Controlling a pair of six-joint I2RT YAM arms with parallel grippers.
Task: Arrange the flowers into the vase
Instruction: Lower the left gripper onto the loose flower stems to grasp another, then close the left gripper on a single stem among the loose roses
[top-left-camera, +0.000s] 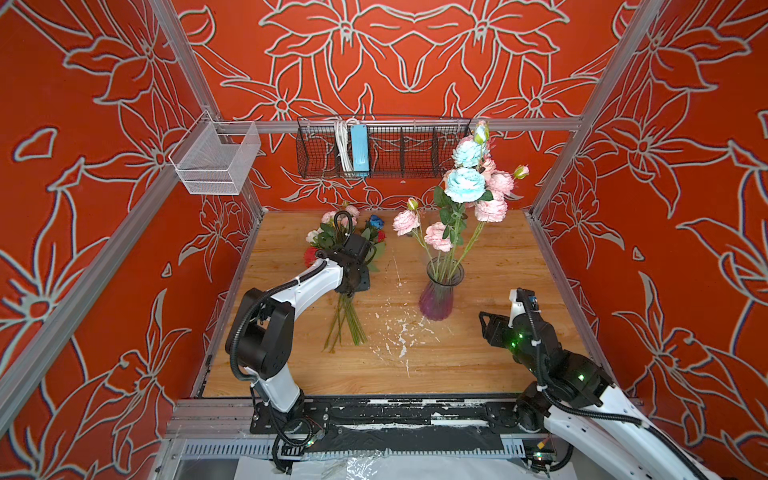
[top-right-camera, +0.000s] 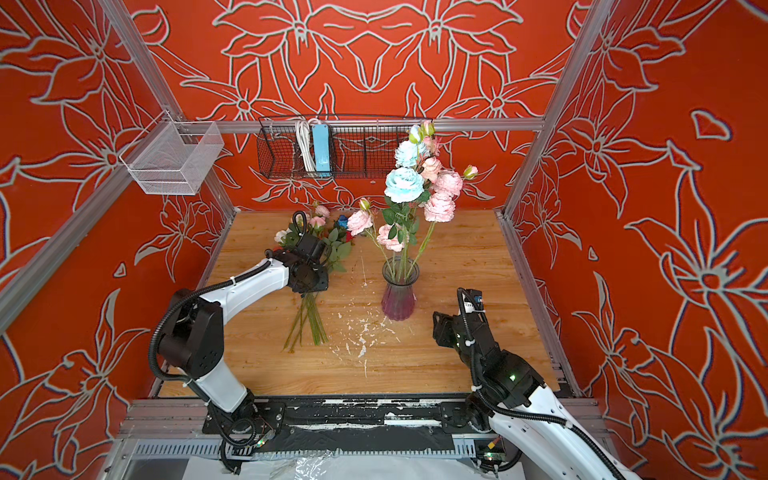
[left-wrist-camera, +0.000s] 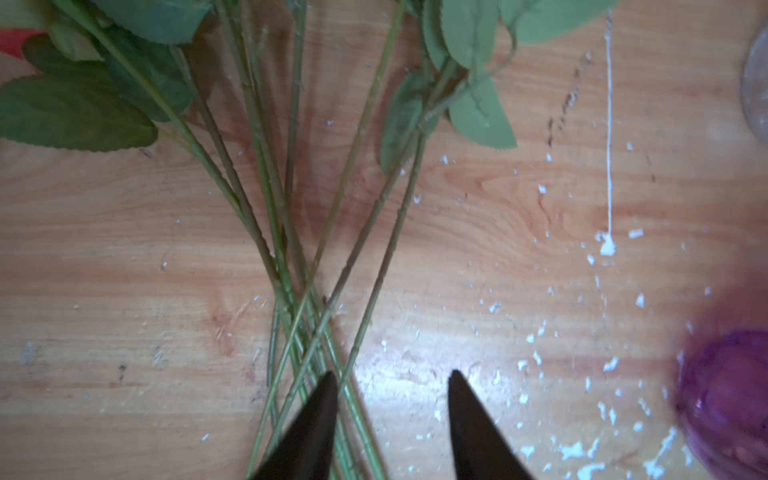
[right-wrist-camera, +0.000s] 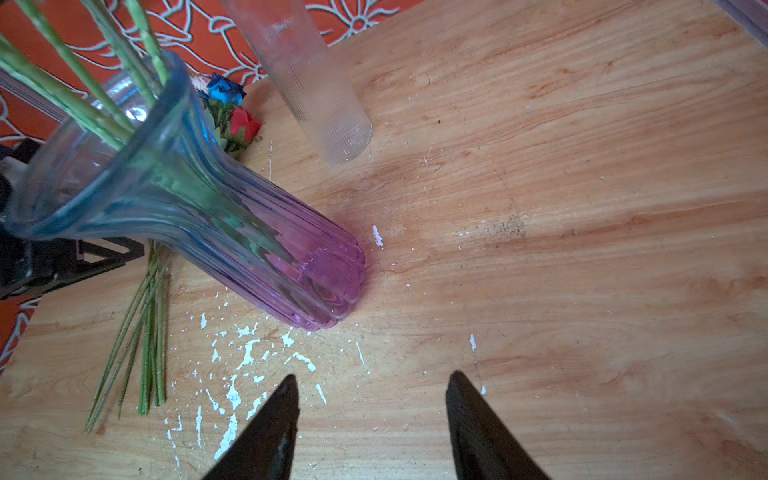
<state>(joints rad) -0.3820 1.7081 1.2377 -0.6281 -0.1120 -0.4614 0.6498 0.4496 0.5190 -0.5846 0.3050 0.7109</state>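
A ribbed glass vase, purple at the base, stands mid-table holding several flowers, pale pink and light blue. More flowers lie in a bunch on the left, their green stems crossing. My left gripper hangs low over the middle of the stems, open, one finger above the stems and one stem running between the fingers. My right gripper is open over bare wood, in front and to the right of the vase.
A clear ribbed glass tube stands behind the vase. A black wire basket with a blue power strip hangs on the back wall, and a white mesh basket on the left rail. White flecks dot the wooden table.
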